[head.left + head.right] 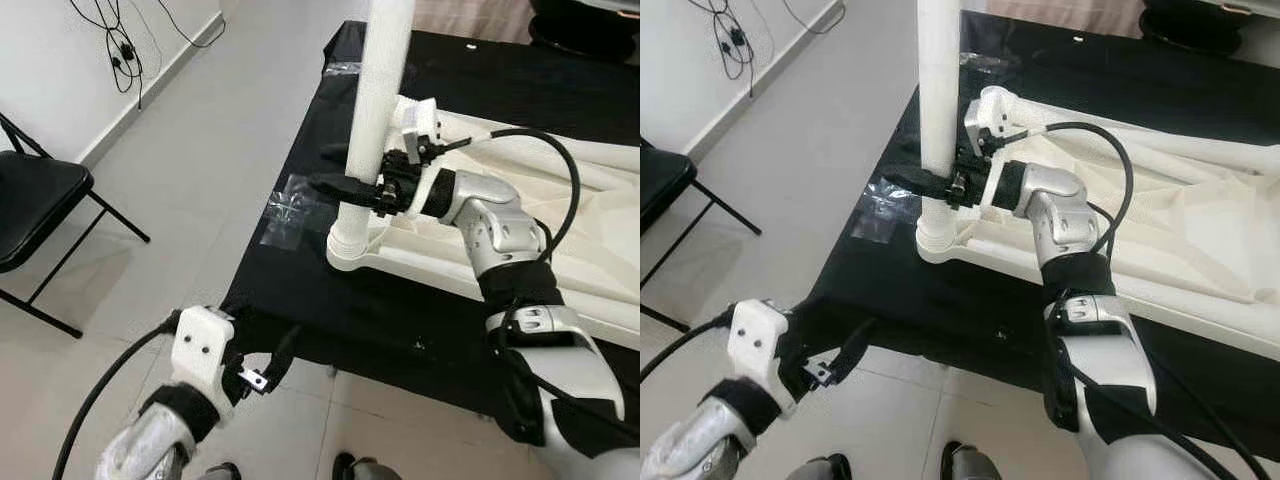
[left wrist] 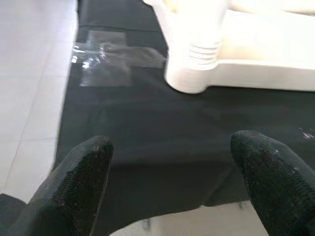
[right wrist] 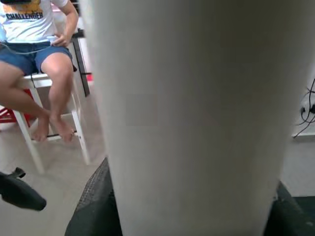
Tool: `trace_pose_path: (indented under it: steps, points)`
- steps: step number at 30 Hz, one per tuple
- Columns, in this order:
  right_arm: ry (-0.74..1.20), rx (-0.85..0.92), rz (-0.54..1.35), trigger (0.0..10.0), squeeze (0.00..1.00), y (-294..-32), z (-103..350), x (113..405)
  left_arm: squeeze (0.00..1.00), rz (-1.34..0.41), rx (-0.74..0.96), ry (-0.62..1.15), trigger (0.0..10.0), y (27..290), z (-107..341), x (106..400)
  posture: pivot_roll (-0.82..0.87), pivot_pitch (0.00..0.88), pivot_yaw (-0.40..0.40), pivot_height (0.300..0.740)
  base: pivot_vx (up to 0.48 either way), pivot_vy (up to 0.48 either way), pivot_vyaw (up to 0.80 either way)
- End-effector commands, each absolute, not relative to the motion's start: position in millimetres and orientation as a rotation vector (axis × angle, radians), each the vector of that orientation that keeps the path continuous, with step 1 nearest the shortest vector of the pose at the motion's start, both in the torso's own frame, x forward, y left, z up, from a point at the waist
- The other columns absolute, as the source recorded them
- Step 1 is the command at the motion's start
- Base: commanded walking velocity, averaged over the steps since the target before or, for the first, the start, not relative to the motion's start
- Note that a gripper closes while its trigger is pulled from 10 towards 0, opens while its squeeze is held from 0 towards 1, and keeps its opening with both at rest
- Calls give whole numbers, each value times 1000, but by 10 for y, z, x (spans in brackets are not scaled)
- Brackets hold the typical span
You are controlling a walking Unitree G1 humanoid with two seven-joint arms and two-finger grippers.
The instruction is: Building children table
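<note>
An upturned white children's table top [image 1: 590, 230] lies on a black-covered table [image 1: 300, 300]. A white round leg [image 1: 378, 100] stands upright in its near left corner socket [image 1: 350, 250]. My right gripper [image 1: 345, 187] is shut on the leg just above the socket; the leg [image 3: 192, 118] sits close between its black fingers [image 3: 96, 204]. My left gripper [image 1: 275, 360] hangs low at the black table's near left edge, open and empty; its two fingertips [image 2: 83, 172] point toward the corner socket [image 2: 197, 64].
A black folding chair [image 1: 40, 200] stands on the tiled floor at the left. Cables [image 1: 120, 40] hang on the wall. Clear tape [image 1: 285, 210] is stuck on the black cover near the socket. A seated person's legs [image 3: 44, 83] and a white stool are across the room.
</note>
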State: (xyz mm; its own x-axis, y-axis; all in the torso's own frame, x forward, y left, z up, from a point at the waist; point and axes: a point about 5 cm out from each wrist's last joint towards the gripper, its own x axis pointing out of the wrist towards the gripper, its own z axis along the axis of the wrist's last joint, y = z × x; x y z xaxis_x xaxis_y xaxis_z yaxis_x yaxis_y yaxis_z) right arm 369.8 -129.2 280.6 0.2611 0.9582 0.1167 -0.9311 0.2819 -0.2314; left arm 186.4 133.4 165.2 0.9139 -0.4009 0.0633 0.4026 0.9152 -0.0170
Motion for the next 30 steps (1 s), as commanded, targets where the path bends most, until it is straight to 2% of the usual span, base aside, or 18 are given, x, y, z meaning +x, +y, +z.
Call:
trace_pose_path:
  steps: [1, 4, 7, 8, 9, 10, 11, 12, 15, 17, 22, 23, 24, 25, 26, 27, 29, 30]
  points:
    - [-209, -106, 1318, 0, 0, -1316, 2665, 3674, 0, -406, -44, -59, 10000, 1318, 1618, 1811, 118, 230, -80, 740, 0, 0, 0]
    - [-202, -122, 1277, 0, 0, -1420, 2582, 3641, 0, -384, -24, -52, 10000, 1337, 1592, 1772, 108, 228, -85, 740, 0, 0, 0]
    - [-172, -125, 1115, 0, 0, -1536, 2357, 3490, 0, -364, -13, -49, 10000, 1369, 1545, 1705, 92, 225, -91, 740, 0, 0, 0]
    - [-172, -125, 1115, 0, 0, -1536, 2357, 3490, 0, -364, -13, -49, 10000, 1369, 1545, 1705, 92, 225, -91, 740, 0, 0, 0]
    - [-94, -122, 781, 0, 0, -1507, 2097, 3391, 0, -331, -5, -62, 10000, 1398, 1535, 1721, 81, 221, -87, 740, 0, 0, 0]
    - [-94, -122, 781, 0, 0, -1507, 2097, 3391, 0, -331, -5, -62, 10000, 1398, 1535, 1721, 81, 221, -87, 740, 0, 0, 0]
    - [-23, -138, 536, 0, 0, -1496, 1939, 3328, 0, -323, 7, -70, 10000, 1404, 1533, 1742, 56, 215, -76, 740, 0, 0, 0]
    - [33, -116, 435, 0, 0, -1417, 1816, 3168, 0, -318, 17, -76, 10000, 1402, 1530, 1775, 51, 213, -66, 740, 0, 0, 0]
    - [75, -60, 363, 0, 0, -1270, 1760, 2981, 0, -315, 36, -87, 10000, 1398, 1514, 1835, 41, 204, -63, 740, 0, 0, 0]
    - [73, -42, 384, 0, 0, -1212, 1769, 2971, 0, -314, 43, -91, 10000, 1400, 1506, 1863, 34, 196, -58, 740, 0, 0, 0]
    - [33, -32, 377, 0, 0, -1147, 1861, 3142, 0, -317, 60, -101, 10000, 1382, 1458, 1980, 50, 169, -58, 740, 0, 0, 0]
    - [20, -32, 371, 7569, 0, -1129, 1912, 3161, 0, -320, 63, -108, 10000, 1382, 1446, 2008, 52, 166, -60, 740, 0, 0, 0]
    - [16, -33, 363, 7569, 0, -1124, 1935, 3161, 0, -326, 62, -110, 10000, 1380, 1445, 2014, 52, 167, -60, 740, 0, 0, 0]
    - [-6, -21, 372, 10000, 0, -1112, 1973, 3168, 0, -326, 62, -111, 10000, 1381, 1444, 2016, 50, 169, -58, 740, 0, 0, 0]
    - [-22, -12, 380, 10000, 0, -1103, 1997, 3172, 0, -326, 61, -111, 10000, 1383, 1444, 2017, 50, 169, -58, 740, 0, 0, 0]
    - [-60, 20, 448, 10000, 1000, -1077, 2095, 3167, 0, -319, 66, -115, 10000, 1382, 1439, 2020, 53, 169, -57, 740, 0, 0, 0]
    - [-87, 42, 497, 10000, 1000, -1059, 2166, 3157, 0, -314, 70, -118, 10000, 1381, 1436, 2023, 53, 169, -57, 740, 0, 0, 0]
    - [-146, 51, 603, 10000, 1000, -1065, 2306, 3157, 0, -309, 79, -121, 10000, 1374, 1434, 2028, 58, 171, -57, 740, 0, 0, 0]
